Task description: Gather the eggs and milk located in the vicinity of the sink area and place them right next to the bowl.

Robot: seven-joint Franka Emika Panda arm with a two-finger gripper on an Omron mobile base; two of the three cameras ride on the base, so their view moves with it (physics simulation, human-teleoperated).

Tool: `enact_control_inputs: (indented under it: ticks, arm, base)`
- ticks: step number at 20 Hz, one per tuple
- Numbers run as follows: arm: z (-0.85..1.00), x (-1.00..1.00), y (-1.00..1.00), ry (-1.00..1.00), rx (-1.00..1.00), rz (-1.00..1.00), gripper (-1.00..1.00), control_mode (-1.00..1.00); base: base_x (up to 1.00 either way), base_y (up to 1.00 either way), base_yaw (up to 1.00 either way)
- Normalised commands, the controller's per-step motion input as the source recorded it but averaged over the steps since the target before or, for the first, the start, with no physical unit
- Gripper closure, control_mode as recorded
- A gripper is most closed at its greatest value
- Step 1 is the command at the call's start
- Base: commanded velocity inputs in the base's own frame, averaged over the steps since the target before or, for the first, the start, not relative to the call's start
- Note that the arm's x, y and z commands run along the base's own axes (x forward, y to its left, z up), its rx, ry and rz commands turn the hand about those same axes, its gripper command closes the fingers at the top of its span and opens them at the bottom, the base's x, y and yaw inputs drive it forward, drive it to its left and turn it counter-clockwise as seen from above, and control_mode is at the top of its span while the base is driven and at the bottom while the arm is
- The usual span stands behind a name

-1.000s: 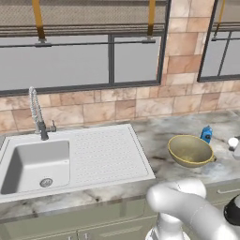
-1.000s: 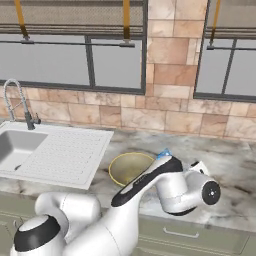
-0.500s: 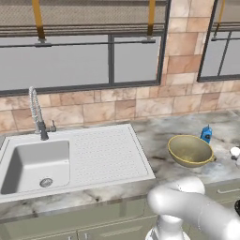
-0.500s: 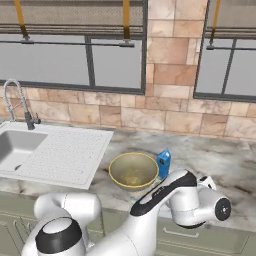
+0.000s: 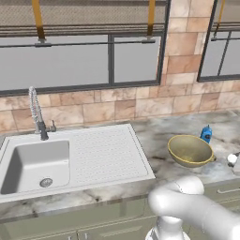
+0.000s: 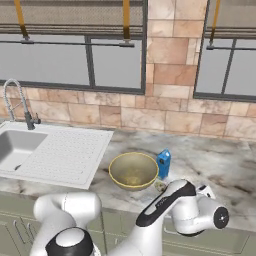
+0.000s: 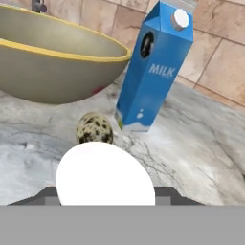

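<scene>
Eggs first: we are seeing a smooth white egg (image 7: 105, 174) sitting large at the bottom of the hand view, right where the fingertips would be, and we are taking it as clamped in our gripper (image 7: 105, 198), whose jaws are standing partly apart around it, the fingers themselves showing on either side of it. Just beyond it, a speckled egg (image 7: 94, 128) is resting on the marble counter (image 7: 201, 143), close to the foot of the bowl (image 7: 52, 67) and near the base of the milk (image 7: 155, 67).

We are finding the blue milk carton standing upright, just beside the bowl on its far right side; in the right base view the carton (image 6: 163, 163) is touching or nearly touching the bowl's rim (image 6: 134, 170), and we cannot tell which. The speckled egg (image 6: 160, 186) is showing there as a small spot at the bowl's front right.

Our arm is bending low over the counter edge in front of the bowl (image 5: 190, 151). The sink area (image 5: 70, 157) is lying well apart to the left.
</scene>
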Motion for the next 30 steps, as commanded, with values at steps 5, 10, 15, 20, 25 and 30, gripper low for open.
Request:
enact_control_inputs:
  ticks: [5, 10, 15, 20, 25, 30]
  arm:
    - [-0.33, 0.04, 0.18, 0.00, 0.00, -0.11, 1.00, -1.00]
    - [-0.22, 0.05, 0.29, 0.01, 0.00, -0.15, 1.00, -1.00]
    - [-0.01, 0.00, 0.36, 0.05, 0.00, -0.14, 1.00, -1.00]
    - [0.00, 0.00, 0.33, 0.08, 0.00, -0.08, 1.00, -1.00]
    - [0.00, 0.00, 0.21, 0.07, 0.00, -0.02, 1.00, -1.00]
    - [-0.10, 0.02, 0.00, 0.02, 0.01, 0.00, 1.00, -1.00]
  base:
    - [0.00, 0.00, 0.00]
    - [0.00, 0.00, 0.00]
    - [0.00, 0.00, 0.00]
    - [0.00, 0.00, 0.00]
    - [0.00, 0.00, 0.00]
    - [0.00, 0.00, 0.00]
